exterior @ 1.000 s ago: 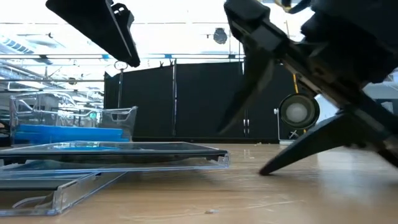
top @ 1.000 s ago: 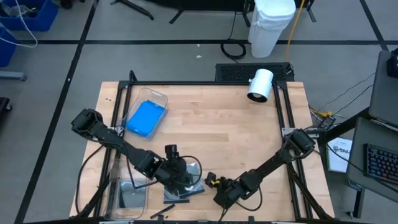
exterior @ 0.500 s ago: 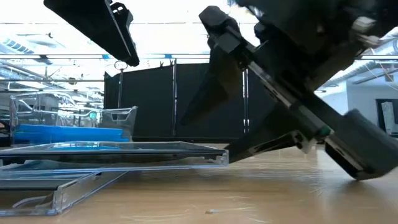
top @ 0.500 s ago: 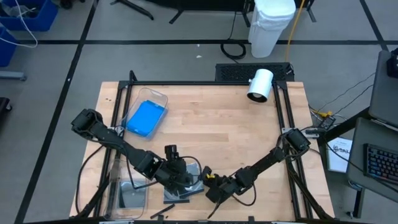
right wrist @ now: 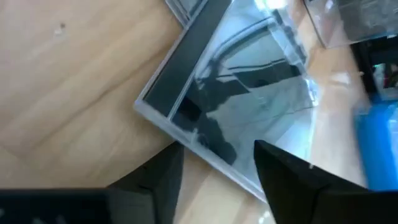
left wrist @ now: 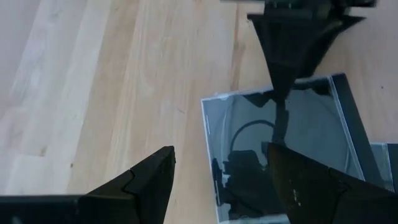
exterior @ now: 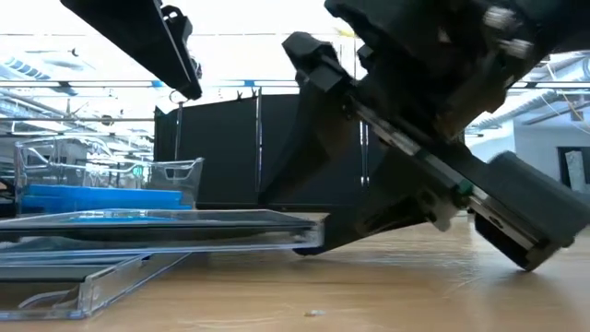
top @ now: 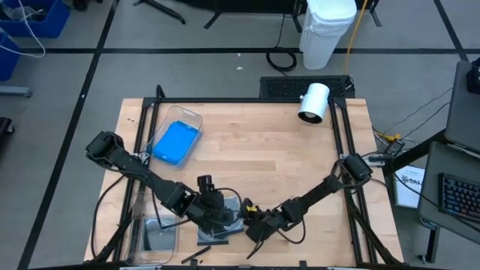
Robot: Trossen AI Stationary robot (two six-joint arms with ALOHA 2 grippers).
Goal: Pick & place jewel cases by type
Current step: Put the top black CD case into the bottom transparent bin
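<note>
A short stack of grey/clear jewel cases lies flat near the table's near edge. The top case rests on the ones beneath it. My left gripper hovers open above this stack. My right gripper is open and low at the stack's right side, with one finger above the top case and the other at table level. Blue cases lie in a clear bin at the far left. My right gripper's lower finger lies along the table and meets the top case's right edge. It comes slanting down from the table's right. The upper finger stands clear above the case's lid. The case lies flat on the stack.
A second clear bin with grey contents sits at the near left corner. An open clear case lies at the stack's foot. A white cylinder stands at the far right. Bare wood lies across the table's middle and right.
My right gripper has moved toward the table's left, low over the wood, up to the stack, with its fingers kept apart. The top grey case has slid a little to the left.
</note>
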